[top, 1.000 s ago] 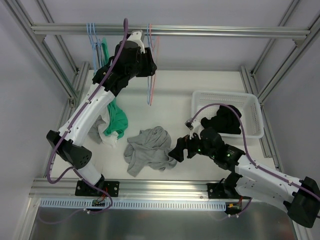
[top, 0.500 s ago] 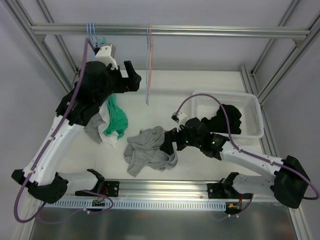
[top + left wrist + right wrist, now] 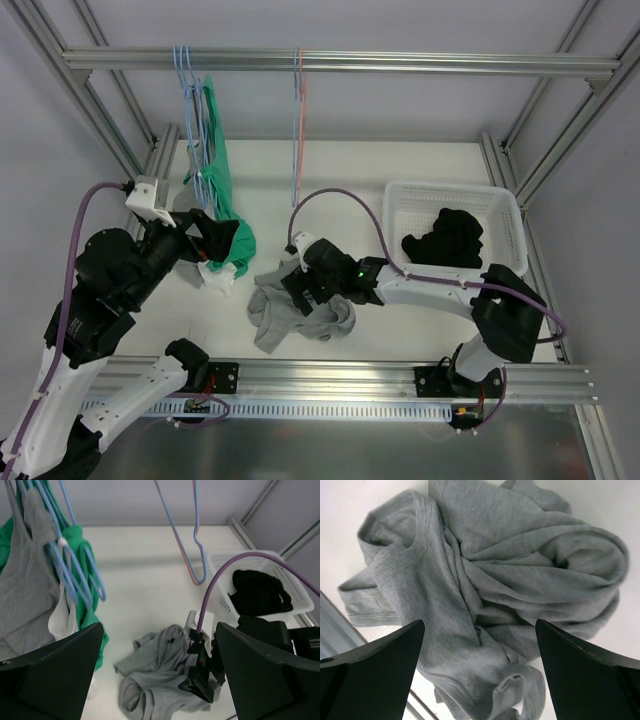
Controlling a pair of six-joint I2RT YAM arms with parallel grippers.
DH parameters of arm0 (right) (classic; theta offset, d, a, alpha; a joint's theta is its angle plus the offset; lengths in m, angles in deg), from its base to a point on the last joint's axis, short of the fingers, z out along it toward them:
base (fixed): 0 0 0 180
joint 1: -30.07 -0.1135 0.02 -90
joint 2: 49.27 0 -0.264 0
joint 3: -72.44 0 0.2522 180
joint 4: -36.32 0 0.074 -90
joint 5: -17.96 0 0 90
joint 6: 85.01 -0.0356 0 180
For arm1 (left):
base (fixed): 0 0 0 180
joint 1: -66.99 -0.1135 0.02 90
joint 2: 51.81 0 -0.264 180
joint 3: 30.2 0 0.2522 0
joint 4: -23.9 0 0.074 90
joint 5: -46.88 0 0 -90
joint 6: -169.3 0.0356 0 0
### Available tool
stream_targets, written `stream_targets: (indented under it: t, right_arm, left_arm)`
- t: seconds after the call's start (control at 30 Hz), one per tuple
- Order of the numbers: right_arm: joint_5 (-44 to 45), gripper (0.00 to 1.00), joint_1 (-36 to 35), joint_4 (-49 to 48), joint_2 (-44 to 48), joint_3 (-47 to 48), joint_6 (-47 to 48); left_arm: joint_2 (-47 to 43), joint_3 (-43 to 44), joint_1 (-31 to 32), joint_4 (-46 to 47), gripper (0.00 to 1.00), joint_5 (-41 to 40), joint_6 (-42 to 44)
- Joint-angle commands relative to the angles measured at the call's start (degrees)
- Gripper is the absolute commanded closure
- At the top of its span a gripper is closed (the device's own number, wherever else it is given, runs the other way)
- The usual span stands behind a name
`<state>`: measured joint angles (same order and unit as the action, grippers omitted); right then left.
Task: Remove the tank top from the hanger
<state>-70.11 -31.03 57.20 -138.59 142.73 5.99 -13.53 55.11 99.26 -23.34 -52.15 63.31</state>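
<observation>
Left tool (image 3: 213, 238) back, wide, empty

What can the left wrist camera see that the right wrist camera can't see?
Only the left wrist view shows the blue hangers holding green clothes, the empty hanger, and the white basket with black clothes inside. Only the right wrist view shows the stitched edge of the grey tank top up close, between the fingers of the open right claw. Both show that grey tank top crumpled on the white table.
</observation>
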Motion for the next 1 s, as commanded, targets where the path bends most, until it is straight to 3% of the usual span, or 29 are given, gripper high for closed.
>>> stream_targets:
  t: [0.0, 0.3, 0.5, 0.6, 0.7, 0.73, 0.87, 0.97]
  right_arm:
    - [8.43, 0.00, -3.58, 5.26, -4.18, 4.81, 5.50]
    - [13.97, 0.01, -5.70, 10.01, -17.27, 12.28, 11.48]
    - [9.77, 0.02, -5.70, 11.60, -21.16, 12.82, 9.73]
    - [6.69, 0.15, -5.69, 11.34, -22.39, 11.76, 7.89]
    - [5.71, 0.43, -5.78, 10.99, -22.66, 10.01, 6.48]
    - [5.54, 0.57, -5.70, 10.64, -22.31, 9.39, 6.22]
    - [6.32, 0.70, -6.22, 9.50, -17.58, 6.49, 4.55]
    - [7.64, 0.94, -7.10, 9.32, -14.40, 4.99, 4.45]
  left_arm:
    - [-4.08, -6.40, 0.34, -1.77, 0.01, -0.62, 2.62]
    - [-8.75, -16.69, 0.42, -3.79, 0.01, -8.27, 4.12]
    - [-9.45, -18.11, 0.34, -4.32, 0.01, -10.30, 4.39]
    - [-10.24, -18.37, 0.34, -4.41, 0.01, -10.39, 4.12]
    - [-10.68, -18.55, 0.34, -4.41, 0.01, -10.47, 4.12]
    - [-10.77, -18.55, 0.34, -4.32, 0.01, -10.47, 4.04]
    - [-11.21, -18.73, 0.34, -4.41, 0.01, -10.39, 3.95]
    - [-11.47, -18.81, 0.42, -4.32, 0.01, -10.74, 3.86]
